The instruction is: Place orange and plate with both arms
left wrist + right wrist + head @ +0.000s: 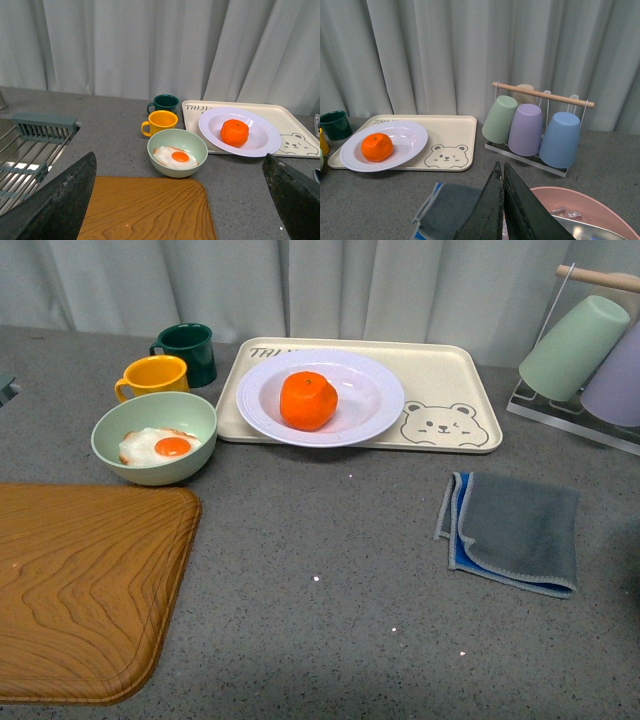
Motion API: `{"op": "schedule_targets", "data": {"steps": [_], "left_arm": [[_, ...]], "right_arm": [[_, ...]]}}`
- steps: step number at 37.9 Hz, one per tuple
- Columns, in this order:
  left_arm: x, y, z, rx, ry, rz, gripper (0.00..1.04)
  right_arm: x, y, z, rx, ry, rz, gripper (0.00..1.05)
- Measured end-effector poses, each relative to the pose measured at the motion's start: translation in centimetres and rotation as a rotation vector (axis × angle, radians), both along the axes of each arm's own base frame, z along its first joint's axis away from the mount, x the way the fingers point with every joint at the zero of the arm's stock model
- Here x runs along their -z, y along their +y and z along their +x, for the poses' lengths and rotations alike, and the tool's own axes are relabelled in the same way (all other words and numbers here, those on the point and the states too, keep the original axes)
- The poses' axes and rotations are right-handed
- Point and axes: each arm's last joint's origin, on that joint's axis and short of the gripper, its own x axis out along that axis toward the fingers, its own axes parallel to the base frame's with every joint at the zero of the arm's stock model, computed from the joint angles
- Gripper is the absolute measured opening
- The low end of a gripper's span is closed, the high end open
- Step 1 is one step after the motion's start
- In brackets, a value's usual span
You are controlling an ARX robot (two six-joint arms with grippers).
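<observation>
Orange (308,400) sits in the plate (375,400), which rests on the bear tray (455,375). Left gripper (180,200) hangs wide open and empty; right gripper (503,200) has its fingers pressed together, holding nothing.

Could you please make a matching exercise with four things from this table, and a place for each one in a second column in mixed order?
Things:
1. orange
2. fried egg
3. plate
4. lilac cup

Places:
A. in the pale green bowl
B. on the cream bear tray
C. on the rack with the wooden bar
D. in the middle of the white plate

Right pairs: 1-D, 2-A, 3-B, 4-C
</observation>
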Motion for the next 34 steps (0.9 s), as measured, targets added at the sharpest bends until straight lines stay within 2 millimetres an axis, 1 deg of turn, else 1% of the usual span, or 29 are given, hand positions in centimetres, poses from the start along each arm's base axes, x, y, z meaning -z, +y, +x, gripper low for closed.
{"op": "schedule_targets", "data": {"steps": [3,4,11,12,16,17,21,23,25,27,32,33,34], "left_arm": [[0.0,0.0,0.0,0.0,0.0,0.0,0.98],[0.0,0.0,0.0,0.0,0.0,0.0,0.98],[0.0,0.0,0.0,0.0,0.0,0.0,0.98],[0.0,0.0,0.0,0.0,0.0,0.0,0.98],[0.0,0.0,0.0,0.0,0.0,0.0,0.98],[0.0,0.0,0.0,0.0,0.0,0.0,0.98],[0.0,0.0,0.0,0.0,0.0,0.0,0.98],[0.0,0.0,0.0,0.0,0.0,0.0,0.98],[0.0,0.0,0.0,0.0,0.0,0.0,0.98],[0.0,0.0,0.0,0.0,0.0,0.0,0.98],[0.0,0.0,0.0,0.0,0.0,0.0,0.98],[0.0,0.0,0.0,0.0,0.0,0.0,0.98],[0.0,0.0,0.0,0.0,0.0,0.0,0.98]], "right_arm": [[0.47,0.01,-0.74,-0.003,0.036,0.0,0.01],[0.33,0.01,-0.93,-0.002,0.016,0.0,0.01],[0.26,0.01,-1.02,-0.003,0.006,0.0,0.01],[0.26,0.01,-1.02,-0.003,0.006,-0.001,0.03],[0.26,0.01,-1.02,-0.003,0.005,-0.001,0.17],[0.25,0.01,-1.02,-0.003,0.005,-0.001,0.22],[0.25,0.01,-1.02,-0.003,0.005,-0.001,0.36],[0.25,0.01,-1.02,-0.003,0.005,-0.001,0.45],[0.25,0.01,-1.02,-0.003,0.005,-0.001,0.58],[0.25,0.01,-1.02,-0.003,0.005,-0.001,0.67],[0.25,0.01,-1.02,-0.003,0.005,-0.001,0.95],[0.25,0.01,-1.02,-0.003,0.005,0.0,0.97],[0.25,0.01,-1.02,-0.003,0.005,0.0,0.96]]}}
